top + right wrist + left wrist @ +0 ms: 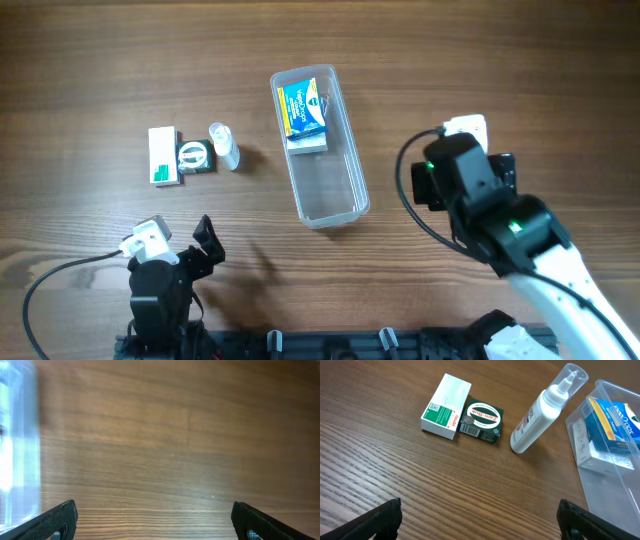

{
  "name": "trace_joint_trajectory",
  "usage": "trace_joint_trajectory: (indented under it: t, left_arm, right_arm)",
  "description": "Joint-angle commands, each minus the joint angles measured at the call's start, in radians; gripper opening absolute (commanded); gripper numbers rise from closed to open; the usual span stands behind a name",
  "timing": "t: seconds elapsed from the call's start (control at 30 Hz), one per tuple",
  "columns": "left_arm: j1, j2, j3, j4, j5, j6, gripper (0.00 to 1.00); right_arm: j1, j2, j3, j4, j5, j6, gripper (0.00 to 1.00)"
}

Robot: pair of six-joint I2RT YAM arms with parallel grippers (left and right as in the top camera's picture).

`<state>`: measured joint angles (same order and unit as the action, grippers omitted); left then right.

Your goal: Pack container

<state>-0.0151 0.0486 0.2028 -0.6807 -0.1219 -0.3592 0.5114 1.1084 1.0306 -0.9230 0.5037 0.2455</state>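
**Container on the worktop, both end effectors wide**

Near the middle of the wooden worktop (90, 60), the clear container (327, 185), open side up. Long axis running from far to near in the overhead view, a little slanted: far short end turned slightly to the left, near short end slightly to the right. Inside, in the far half, a blue and yellow packet (303, 108), resting on a pale box (312, 143). Lettering on the packet only partly readable from the left wrist.

To the left of the container, a short row of three things. First a white spray bottle (224, 146), standing upright with the nozzle on top, near the container wall but apart from it. Then a dark green Zam-Buk box (192, 155). Then a white box with green print (161, 157), touching the Zam-Buk box.

Left end effector (480, 521) at the near left of the worktop, fingers spread wide, only wood between them, facing the row and the container.

Right end effector (155, 521) to the right of the container, fingers also spread wide over bare wood. Container wall blurred at the left edge of that wrist view, not touched.
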Motion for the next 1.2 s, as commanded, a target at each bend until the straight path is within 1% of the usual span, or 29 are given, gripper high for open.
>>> trace_joint_trajectory:
  t: [0.0, 0.07, 0.1, 0.13, 0.2, 0.27, 0.3, 0.33, 0.4, 0.6, 0.73, 0.87, 0.97, 1.17]
  left_arm:
    - [-0.007, -0.003, -0.003, 0.003, -0.002, 0.012, 1.00]
    - [-0.007, -0.003, -0.003, 0.003, -0.002, 0.012, 1.00]
    - [-0.007, -0.003, -0.003, 0.003, -0.002, 0.012, 1.00]
    - [-0.007, -0.003, -0.003, 0.003, -0.002, 0.012, 1.00]
    - [-0.007, -0.003, -0.003, 0.003, -0.002, 0.012, 1.00]
    - [-0.007, -0.003, -0.003, 0.003, -0.002, 0.012, 1.00]
    - [-0.007, -0.003, -0.003, 0.003, -0.002, 0.012, 1.00]
    - [-0.007, -0.003, -0.003, 0.003, -0.002, 0.012, 1.00]
    - [-0.007, -0.003, -0.003, 0.003, -0.002, 0.012, 1.00]
    - [-0.007, -0.003, -0.003, 0.003, -0.002, 0.012, 1.00]
    - [-0.007, -0.003, -0.003, 0.003, -0.002, 0.012, 1.00]
    - [-0.007, -0.003, -0.003, 0.003, -0.002, 0.012, 1.00]
    - [-0.007, -0.003, -0.003, 0.003, -0.002, 0.012, 1.00]
    - [-0.007, -0.003, -0.003, 0.003, -0.002, 0.012, 1.00]
  right_arm:
    - [0.000, 0.064, -0.010, -0.049, 0.079, 0.015, 1.00]
    - [0.000, 0.075, -0.008, -0.072, 0.094, -0.001, 1.00]
    - [0.000, 0.075, -0.006, -0.068, 0.133, -0.105, 1.00]
    - [0.002, 0.072, -0.004, -0.054, 0.113, -0.226, 1.00]
    - [0.002, 0.069, -0.004, -0.075, 0.093, -0.541, 1.00]
    - [0.003, 0.064, -0.004, -0.075, 0.093, -0.783, 1.00]
    - [0.003, 0.060, -0.004, -0.065, 0.073, -0.836, 1.00]
    - [0.002, 0.051, -0.004, -0.052, 0.036, -0.854, 1.00]
    - [0.002, 0.027, -0.004, -0.049, -0.039, -0.845, 1.00]
    - [0.002, -0.087, -0.004, -0.032, -0.046, -0.843, 1.00]
    - [0.002, -0.219, -0.004, -0.090, -0.062, -0.838, 1.00]
    - [0.002, -0.359, -0.004, -0.157, -0.062, -0.737, 1.00]
    - [0.002, -0.465, -0.004, -0.166, -0.061, -0.728, 1.00]
    - [0.002, -0.612, -0.005, -0.191, -0.103, -0.584, 1.00]
